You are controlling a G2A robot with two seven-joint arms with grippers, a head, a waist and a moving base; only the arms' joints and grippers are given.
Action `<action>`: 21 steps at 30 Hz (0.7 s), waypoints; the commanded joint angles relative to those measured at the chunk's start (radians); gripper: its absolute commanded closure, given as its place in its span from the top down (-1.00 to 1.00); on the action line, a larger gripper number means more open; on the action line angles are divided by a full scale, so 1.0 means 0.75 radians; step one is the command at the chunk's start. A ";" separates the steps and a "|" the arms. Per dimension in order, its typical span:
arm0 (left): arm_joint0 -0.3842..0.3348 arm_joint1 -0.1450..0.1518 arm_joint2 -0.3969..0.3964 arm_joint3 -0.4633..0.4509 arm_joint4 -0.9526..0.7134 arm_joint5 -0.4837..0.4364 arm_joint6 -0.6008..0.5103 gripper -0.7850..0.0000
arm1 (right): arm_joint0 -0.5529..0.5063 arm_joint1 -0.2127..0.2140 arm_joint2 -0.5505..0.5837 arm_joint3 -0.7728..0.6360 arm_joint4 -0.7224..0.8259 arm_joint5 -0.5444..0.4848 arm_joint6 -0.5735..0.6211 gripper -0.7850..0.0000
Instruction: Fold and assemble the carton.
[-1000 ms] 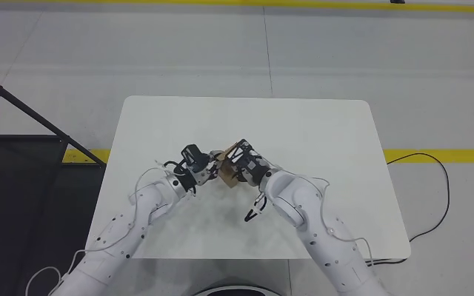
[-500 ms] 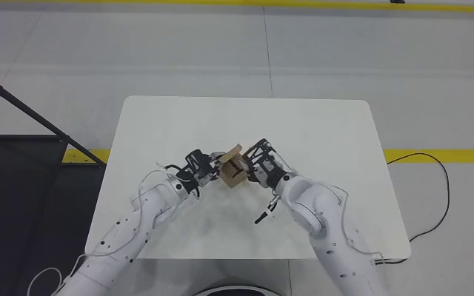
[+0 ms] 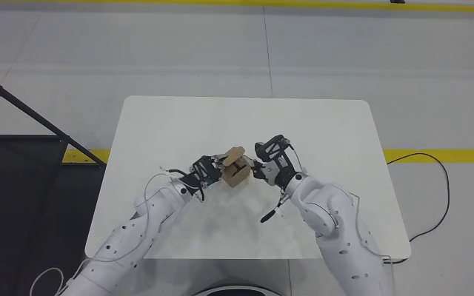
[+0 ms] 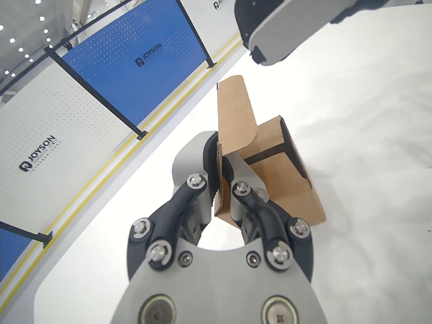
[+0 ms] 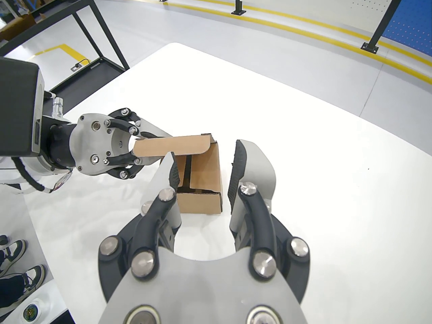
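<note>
A small brown carton (image 3: pixel 236 171) sits near the middle of the white table (image 3: pixel 318 126), its open side up and one long flap (image 4: pixel 234 116) raised. My left gripper (image 4: pixel 221 165) is shut on the carton's lid flap (image 5: pixel 158 148), gripping it from the left. My right gripper (image 5: pixel 204 166) is open just to the right of the carton (image 5: pixel 202 178) and slightly above it, with nothing between its fingers. In the top view the right gripper (image 3: pixel 259 164) sits a small gap away from the carton's right edge.
The table around the carton is bare white surface. A black metal rack (image 5: pixel 67 11) and a dark mat (image 3: pixel 29 200) lie beyond the table's left side. Blue and white fence panels (image 4: pixel 101 69) stand farther off.
My right gripper has pulled away from the carton to the right and now stands off it. The left gripper has shifted slightly right with the carton, whose flap now leans over more.
</note>
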 commanded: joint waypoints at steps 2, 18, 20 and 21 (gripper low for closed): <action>0.004 -0.002 0.003 -0.003 0.023 0.007 0.006 -0.82 | 0.011 -0.001 -0.017 0.002 -0.019 0.023 0.005 -0.02; 0.023 -0.012 0.006 -0.018 0.094 0.025 0.036 -0.65 | 0.048 -0.007 -0.076 0.015 -0.088 0.135 0.084 -0.01; 0.027 -0.013 0.004 -0.021 0.097 0.026 0.039 -0.56 | 0.050 -0.007 -0.080 0.017 -0.090 0.138 0.092 -0.01; 0.029 -0.014 0.002 -0.022 0.097 0.027 0.040 -0.55 | 0.052 -0.007 -0.081 0.019 -0.092 0.138 0.095 -0.01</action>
